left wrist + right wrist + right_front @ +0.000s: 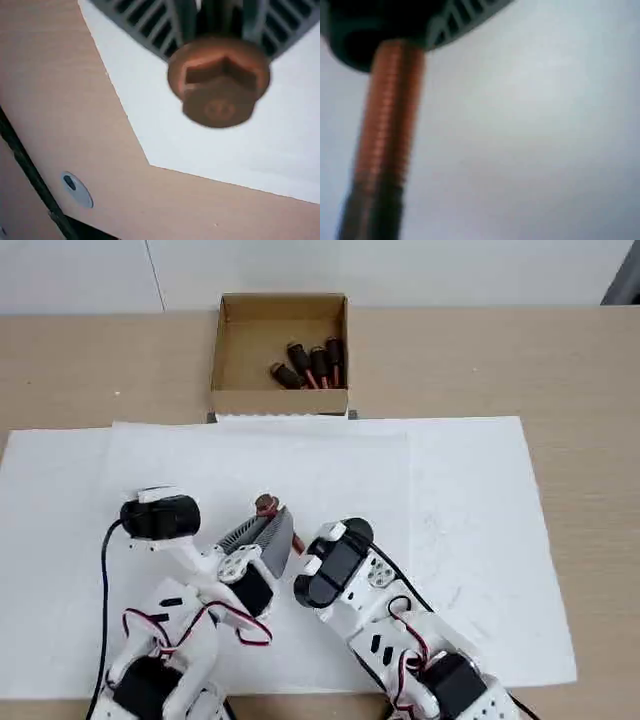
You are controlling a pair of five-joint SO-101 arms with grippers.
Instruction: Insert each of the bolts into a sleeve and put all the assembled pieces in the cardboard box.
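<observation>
Two arms: both rise from the 6 o'clock edge of the bench (580, 370) in the high view, their wrists bent toward each other over a white paper sheet (450, 500).
Left claw (268, 523): grey and ribbed, it lies just at 9 o'clock of the scene's centre. It is closed narrow on a copper-coloured bolt (265, 504).
Bolt: its flanged hex head sticks out past the grey fingers (150, 20) toward 12 o'clock. The left wrist view looks straight at the head, with the paper's corner and bare wood beyond it.
Shank (390, 115): the right wrist view shows the thread running out from under a dark body and a ribbed grey edge. The far end meets a dark shape (370, 215) that is too blurred to name.
Right claw (310, 565): black, it sits close at 3 o'clock of the left claw, just below the bolt. Whether it is wide, narrow or holding something cannot be told.
Cardboard box (280, 400): open-topped, it stands at 12 o'clock on the bench, touching the paper's far edge and well apart from both claws.
Assembled pieces (310, 365): about four dark sleeves with reddish bolts lie side by side in the box, toward its 3 o'clock wall.
</observation>
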